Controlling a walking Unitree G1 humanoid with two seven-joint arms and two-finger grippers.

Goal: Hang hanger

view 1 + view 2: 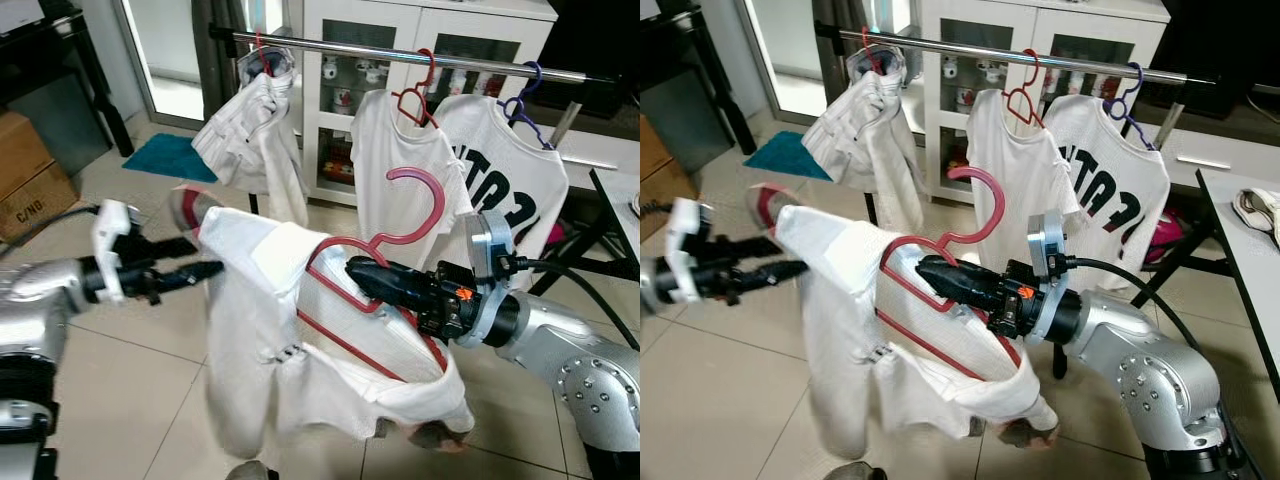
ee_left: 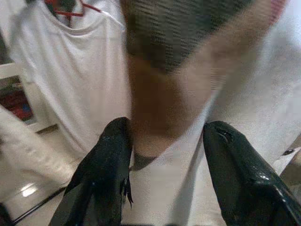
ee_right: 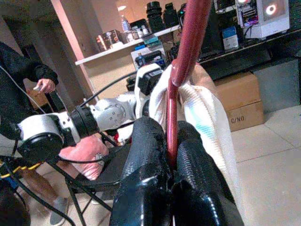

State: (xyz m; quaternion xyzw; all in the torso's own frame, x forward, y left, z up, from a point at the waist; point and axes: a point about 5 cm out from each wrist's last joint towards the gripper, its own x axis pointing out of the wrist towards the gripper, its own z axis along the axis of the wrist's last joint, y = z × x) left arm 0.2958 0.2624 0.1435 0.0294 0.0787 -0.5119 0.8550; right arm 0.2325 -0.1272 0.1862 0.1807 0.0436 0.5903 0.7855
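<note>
Right gripper of mine clamped the red hanger carrying a white shirt below the rail; my left gripper, fingers apart, touched its sleeve.

red hanger | wearing white shirt | tilted, below rail

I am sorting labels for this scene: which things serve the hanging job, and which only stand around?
For the job:
- pink plastic hanger
- white shirt on it
- right hand, shut on hanger
- left hand
- metal clothes rail

Standing around:
- cardboard box
- white glass-door cabinet
- teal mat
</note>
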